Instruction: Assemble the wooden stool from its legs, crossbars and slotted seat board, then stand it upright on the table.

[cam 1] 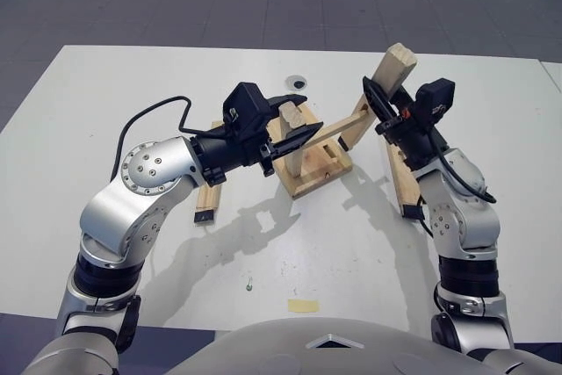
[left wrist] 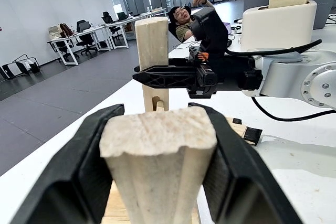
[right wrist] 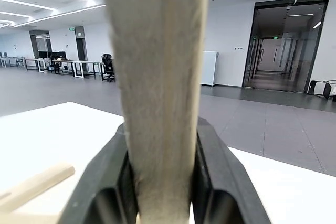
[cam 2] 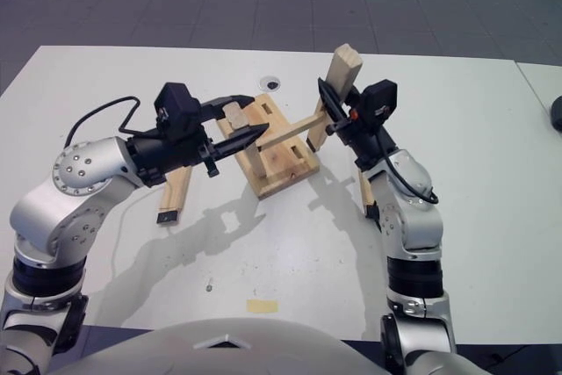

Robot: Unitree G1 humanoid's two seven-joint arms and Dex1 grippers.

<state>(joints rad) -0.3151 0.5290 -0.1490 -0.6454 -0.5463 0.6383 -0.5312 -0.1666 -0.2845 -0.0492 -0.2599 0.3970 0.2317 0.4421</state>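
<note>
The left tool (cam 1: pixel 297 120) is clenched on a short leg (cam 1: pixel 296 162) standing upright on the slotted seat board (cam 1: pixel 320 175) in the middle of the counter (cam 1: pixel 132 85). A crossbar (cam 1: pixel 329 133) slopes up rightward to the tall leg (cam 1: pixel 397 63), which the right tool (cam 1: pixel 384 98) grips. The tall leg is tilted, its top leaning right.
</note>
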